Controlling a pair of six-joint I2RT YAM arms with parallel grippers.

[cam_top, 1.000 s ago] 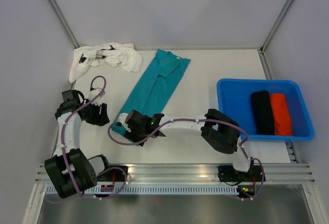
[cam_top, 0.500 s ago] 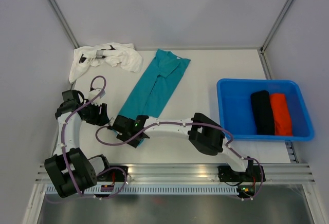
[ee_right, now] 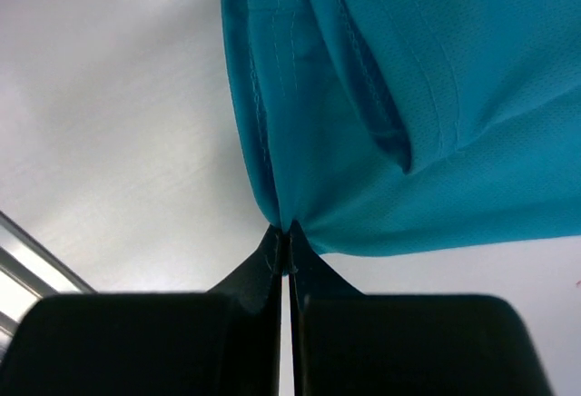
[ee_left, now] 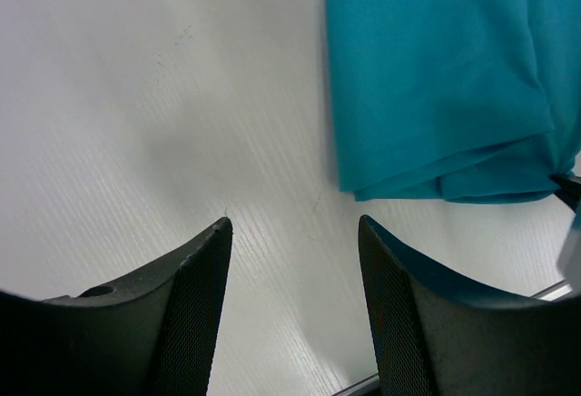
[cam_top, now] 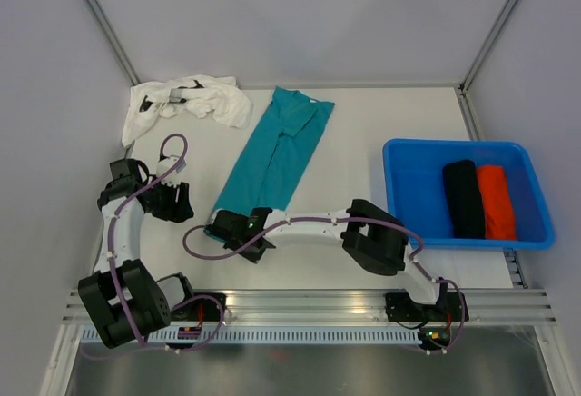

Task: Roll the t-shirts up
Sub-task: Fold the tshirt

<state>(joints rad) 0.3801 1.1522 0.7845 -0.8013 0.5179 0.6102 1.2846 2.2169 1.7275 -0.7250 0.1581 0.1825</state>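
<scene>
A teal t-shirt (cam_top: 277, 146), folded into a long strip, lies slantwise across the middle of the table. My right gripper (cam_top: 227, 225) is at its near end, shut on a pinch of the teal hem (ee_right: 289, 219), which bunches up right at the fingertips (ee_right: 272, 251). The cloth (ee_right: 436, 96) spreads away above the right gripper (ee_right: 289, 232). A crumpled white t-shirt (cam_top: 186, 103) sits at the far left corner. My left gripper (cam_top: 177, 203) hovers left of the teal shirt's near end. The left gripper (ee_left: 292, 223) is open over bare table, with the teal shirt (ee_left: 436, 78) off to its upper right.
A blue bin (cam_top: 404, 155) stands at the right, holding a black roll (cam_top: 464, 198) and an orange roll (cam_top: 495, 201). Grey walls close off the left, far and right sides. A metal rail (cam_top: 300, 303) runs along the near edge.
My right gripper has closed on the near hem of the teal shirt after shifting slightly along that end. The left arm has stayed where it was.
</scene>
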